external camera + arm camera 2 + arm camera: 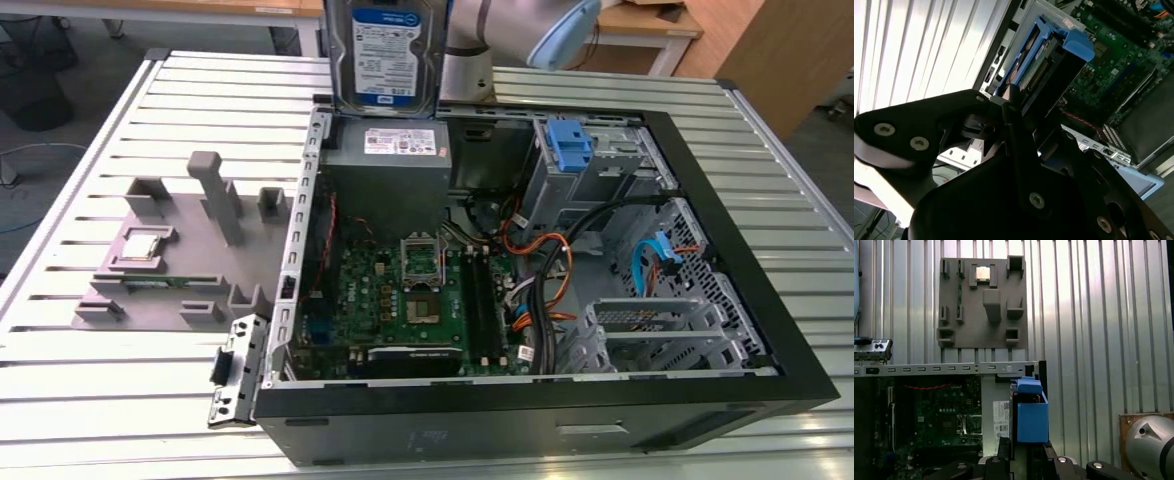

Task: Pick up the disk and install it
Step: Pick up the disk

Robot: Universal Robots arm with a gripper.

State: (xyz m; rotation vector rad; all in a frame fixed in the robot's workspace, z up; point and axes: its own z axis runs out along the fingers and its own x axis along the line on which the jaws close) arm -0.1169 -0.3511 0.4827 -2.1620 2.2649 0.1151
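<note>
Black claw (1024,117) with silver screws (1036,200) on a grey, blue-capped arm (514,30).

A robotics lab is suggested by a slatted metal table (107,400) on which an opened computer case (507,425) and a grey fixture (200,265) are set, wooden desks (654,25) behind.

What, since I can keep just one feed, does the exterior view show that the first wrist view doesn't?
Exterior view: the disk's labelled face, the drive cage with its blue latch, the case's black front. First wrist view: the disk's narrow edge in its blue carrier. Both: the grey parts fixture, the motherboard, the slatted table.
</note>
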